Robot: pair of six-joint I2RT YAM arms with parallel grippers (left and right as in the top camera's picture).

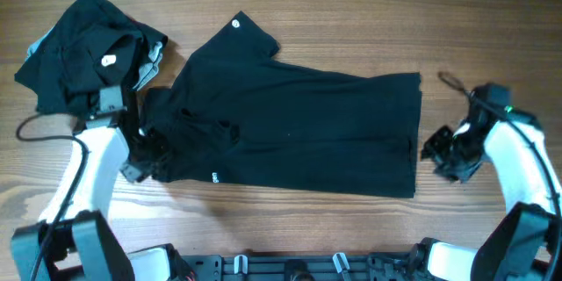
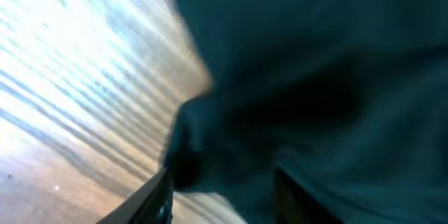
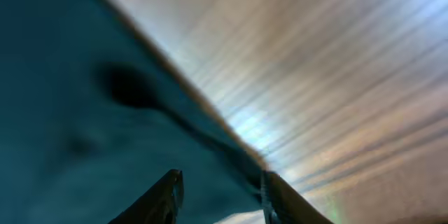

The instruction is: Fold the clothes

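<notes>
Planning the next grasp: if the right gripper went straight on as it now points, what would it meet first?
Probably the hem of the large black short-sleeved fabric shirt, whose edge lies just ahead of the right gripper on the wooden table; blur leaves depth unclear.

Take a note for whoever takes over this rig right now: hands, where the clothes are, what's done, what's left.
Left hand: fingers apart at the shoulder end of the large black short-sleeved shirt, seemingly gripping nothing.
Right hand: fingers apart at the shirt's hem edge, likewise.
Shirt lies partly folded, sideways, mid wooden table; one sleeve sticks out on the far side.
Crumpled heap of black garments with grey trim: far left corner.
Done: shirt laid out, partly folded. Left: finish folding it, then the heap.
</notes>
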